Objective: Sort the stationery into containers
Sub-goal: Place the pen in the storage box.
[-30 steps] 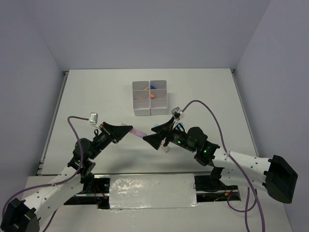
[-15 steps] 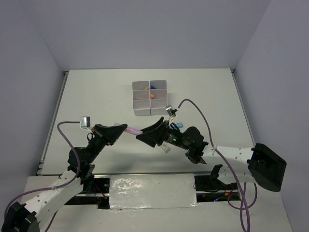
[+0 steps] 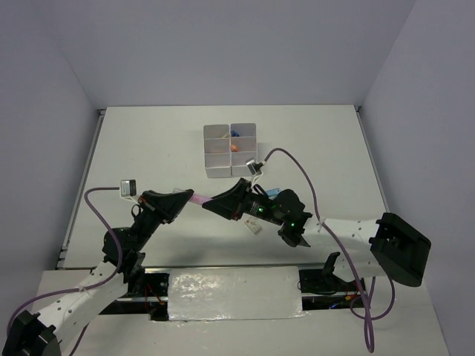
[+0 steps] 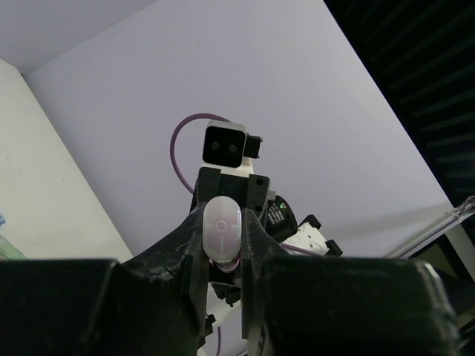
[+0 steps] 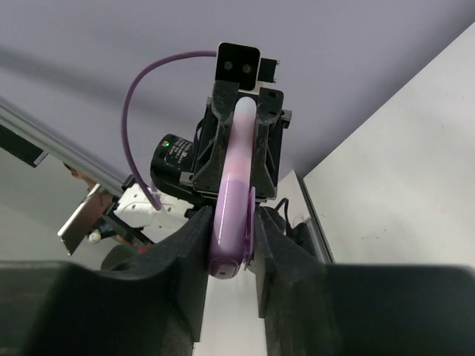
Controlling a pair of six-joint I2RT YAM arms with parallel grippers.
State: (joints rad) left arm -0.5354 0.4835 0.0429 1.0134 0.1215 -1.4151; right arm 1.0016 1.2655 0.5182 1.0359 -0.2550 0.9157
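pink marker (image 3: 200,199) held level above table (image 3: 148,148), well short of containers (image 3: 220,169). one end clamped by left gripper (image 4: 223,248); other end seemingly pinched by right gripper (image 5: 231,241).

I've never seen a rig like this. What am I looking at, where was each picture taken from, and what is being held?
These are two robot arms bolted at the near edge of a white table, each ending in a two-finger gripper. The wide picture looks down from above and behind them. The other two come from a camera on each wrist, showing that arm's own black fingers. Farther back stands a white block of six compartments, with an orange piece and a blue piece inside. A small blue item lies by the right arm. In mid-air, the left gripper clamps one end of a pink marker, and the right gripper has its fingers against the other end: it looks like a handover.
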